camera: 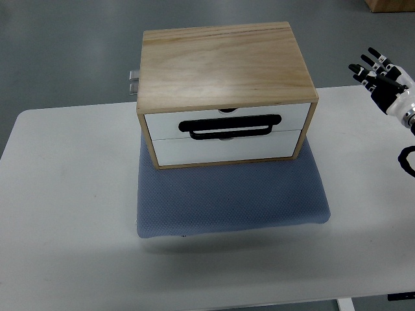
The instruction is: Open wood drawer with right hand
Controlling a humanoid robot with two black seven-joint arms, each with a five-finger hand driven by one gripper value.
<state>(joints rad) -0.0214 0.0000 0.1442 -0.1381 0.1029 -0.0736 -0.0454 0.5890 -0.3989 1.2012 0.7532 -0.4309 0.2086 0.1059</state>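
At the table's (71, 194) right edge my right hand (382, 81) hovers with its fingers spread, holding nothing. Well apart to its left, the wood box (224, 61) sits on a blue mat (230, 197), both white drawers (227, 133) shut, the black handle (230, 126) facing me.

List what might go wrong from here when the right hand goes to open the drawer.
1. The box sits unclamped on a soft blue mat; pulling the black handle may drag the whole box forward rather than slide a drawer out.
2. The handle is on the upper drawer and reaches down to the seam between the two white drawer fronts, so the fingers may catch the wrong drawer.
3. The right hand, fingers spread, is far off to the side and could knock the box corner on approach.
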